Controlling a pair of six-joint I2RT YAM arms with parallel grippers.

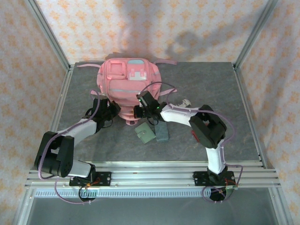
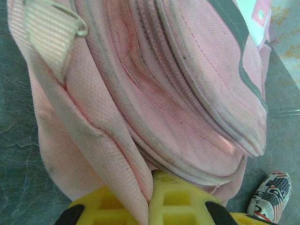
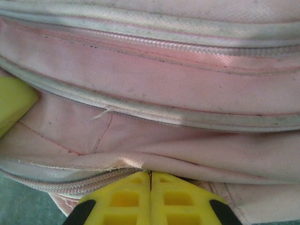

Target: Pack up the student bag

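Note:
The student bag [image 1: 129, 79] is a large pink backpack lying at the back middle of the table, its front pockets facing up. My left gripper [image 1: 111, 110] is at its near left edge, and its yellow fingers [image 2: 183, 201] are shut on a fold of pink fabric [image 2: 117, 154]. My right gripper [image 1: 140, 110] presses against the near edge, shut. Its fingertips [image 3: 150, 180] meet at the zipper line [image 3: 84, 180], pinching a tiny piece there. The bag [image 3: 150, 79] hides what lies beyond. A yellow finger [image 3: 11, 101] of the left gripper shows at the left of the right wrist view.
A green flat item [image 1: 145, 133] and a grey one [image 1: 162, 132] lie on the table just in front of the bag. A small patterned item [image 2: 272, 197] lies to the bag's right, also seen from above [image 1: 186, 101]. Metal rails edge the table.

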